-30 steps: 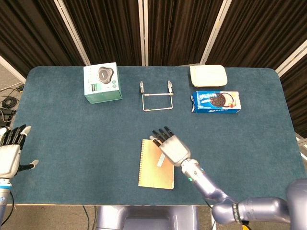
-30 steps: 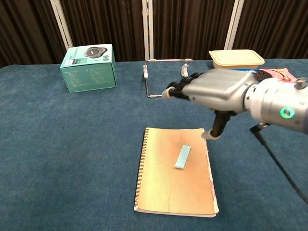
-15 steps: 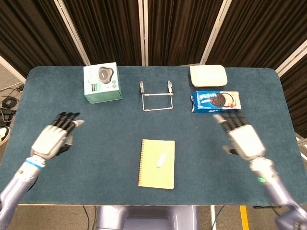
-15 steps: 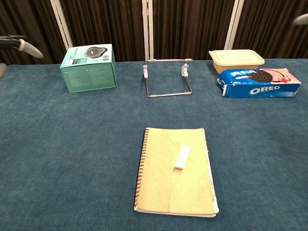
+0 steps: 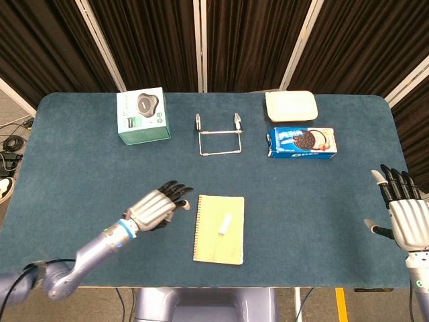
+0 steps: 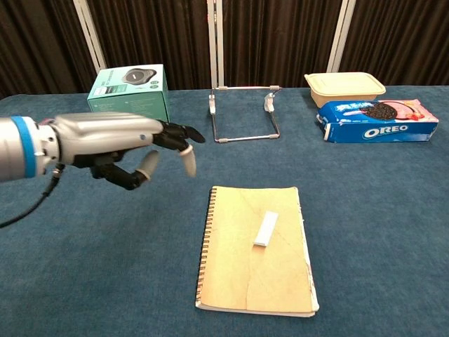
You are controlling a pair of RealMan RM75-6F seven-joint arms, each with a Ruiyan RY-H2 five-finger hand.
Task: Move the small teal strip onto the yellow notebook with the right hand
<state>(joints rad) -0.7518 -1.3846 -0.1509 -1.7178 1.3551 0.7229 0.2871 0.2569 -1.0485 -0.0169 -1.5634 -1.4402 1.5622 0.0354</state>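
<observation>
The small teal strip lies flat on the yellow spiral notebook, near its middle; it looks pale in this light. My right hand hangs open at the table's right edge, far from the notebook, and the chest view does not show it. My left hand hovers open just left of the notebook's spiral, fingers reaching toward it, holding nothing.
At the back stand a teal box, a wire stand, a cream lidded container and an Oreo pack. The blue table cloth spreads around them.
The right hand left the strip on the notebook and drew back to the right edge. The left hand came in from the far left to beside the notebook.
</observation>
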